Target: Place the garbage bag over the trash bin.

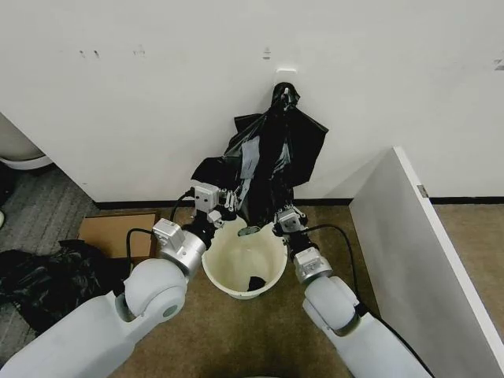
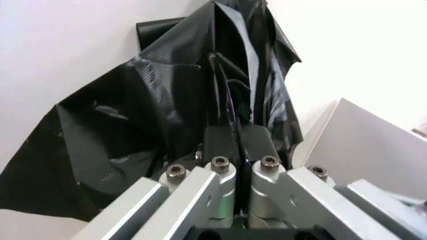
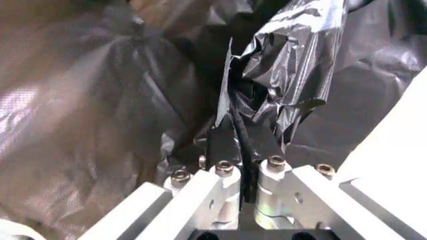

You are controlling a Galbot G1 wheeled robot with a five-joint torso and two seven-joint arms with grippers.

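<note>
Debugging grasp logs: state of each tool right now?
Left tool: shut on the garbage bag, above the trash bin rim.
Right tool: shut on the garbage bag too.

wall [image 1: 157, 102] – plain white, dark baseboard [image 1: 465, 200] | floor [image 1: 465, 244] – brown carpet | white panel [image 1: 409, 236] at right | flat cardboard box [image 1: 110, 234] by wall at left

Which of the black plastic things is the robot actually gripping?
The garbage bag hanging from the wall hook above the trash bin: the left gripper and right gripper are both shut on its film. The black heap lies untouched on the floor.
</note>
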